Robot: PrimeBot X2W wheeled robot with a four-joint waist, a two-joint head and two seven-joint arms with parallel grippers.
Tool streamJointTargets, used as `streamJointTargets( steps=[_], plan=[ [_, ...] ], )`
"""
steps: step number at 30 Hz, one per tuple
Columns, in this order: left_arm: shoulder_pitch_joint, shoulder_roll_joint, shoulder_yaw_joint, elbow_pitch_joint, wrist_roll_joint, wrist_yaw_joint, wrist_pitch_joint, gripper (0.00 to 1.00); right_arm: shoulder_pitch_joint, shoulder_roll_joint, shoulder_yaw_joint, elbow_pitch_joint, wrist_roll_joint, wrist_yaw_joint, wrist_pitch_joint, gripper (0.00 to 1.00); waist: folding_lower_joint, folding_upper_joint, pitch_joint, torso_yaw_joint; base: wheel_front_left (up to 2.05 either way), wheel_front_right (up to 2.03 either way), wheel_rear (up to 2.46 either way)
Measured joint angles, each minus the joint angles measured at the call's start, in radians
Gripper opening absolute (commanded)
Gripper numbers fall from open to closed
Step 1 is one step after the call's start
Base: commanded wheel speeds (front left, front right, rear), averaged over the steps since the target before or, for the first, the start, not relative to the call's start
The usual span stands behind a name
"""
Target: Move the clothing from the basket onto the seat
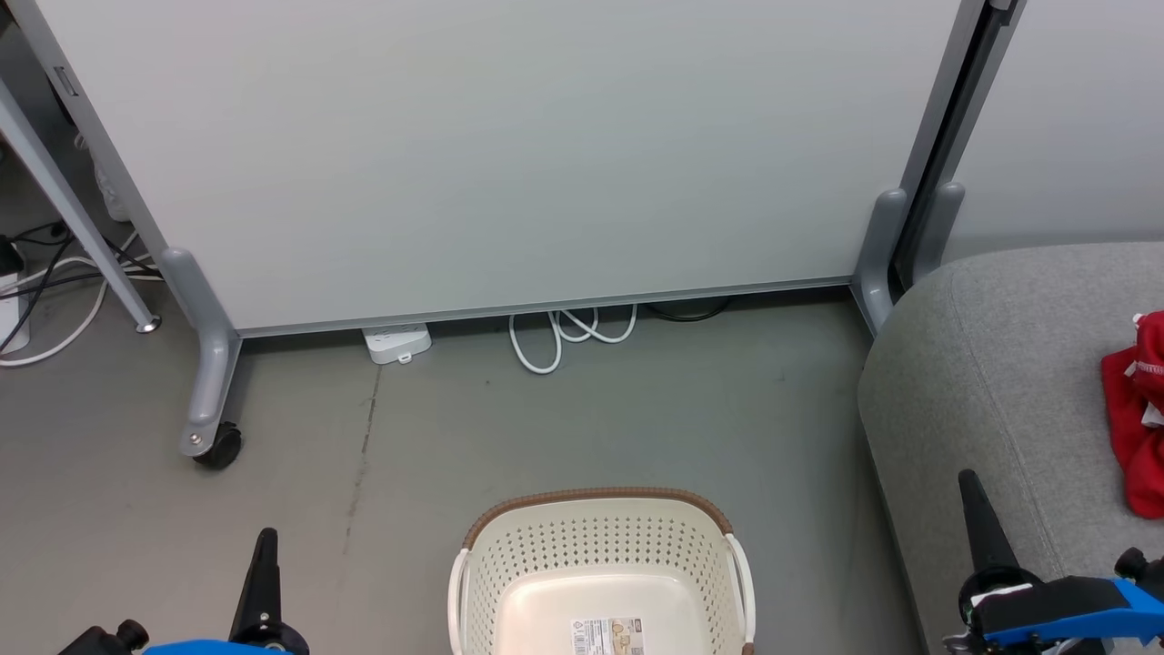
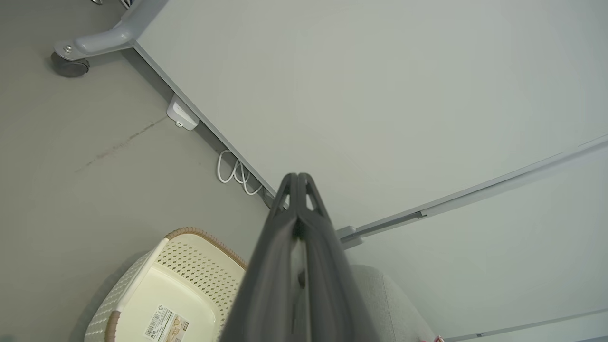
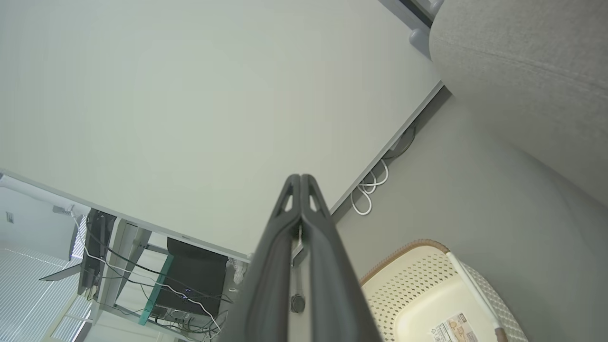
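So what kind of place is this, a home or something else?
Probably an office or lab rather than a home: a wheeled partition panel, a power strip and loose cables on the bare floor, and a desk with cabled equipment behind the panel.

Cream perforated basket (image 1: pixel 600 555) with brown rim, red clothing (image 1: pixel 1137 409), light grey seat (image 1: pixel 991 364), dark fingers (image 1: pixel 261 582).

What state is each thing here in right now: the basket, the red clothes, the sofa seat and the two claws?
Basket: upright on the floor, nothing in the part that shows.
Clothing: bunched up, lying on the seat.
Seat: bears the clothing, otherwise bare where visible.
Left gripper: shut, holding nothing.
Right gripper: shut, holding nothing.
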Motion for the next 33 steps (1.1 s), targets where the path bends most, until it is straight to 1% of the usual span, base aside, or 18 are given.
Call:
streamJointTargets(
  steps=[14,33],
  plan=[
    [-0.016,0.000,0.023,-0.015,-0.137,0.000,0.036,0.00,-0.023,-0.001,0.001,0.022,0.156,0.000,0.010,0.00,0.0000,0.0000,0.004,-0.009,0.00,0.00,0.00],
    [-0.035,0.000,0.045,-0.031,-0.299,0.000,0.080,0.00,-0.056,-0.002,0.002,0.048,0.338,0.000,0.022,0.00,0.0000,0.0000,0.008,-0.020,0.00,0.00,0.00]
  ],
)
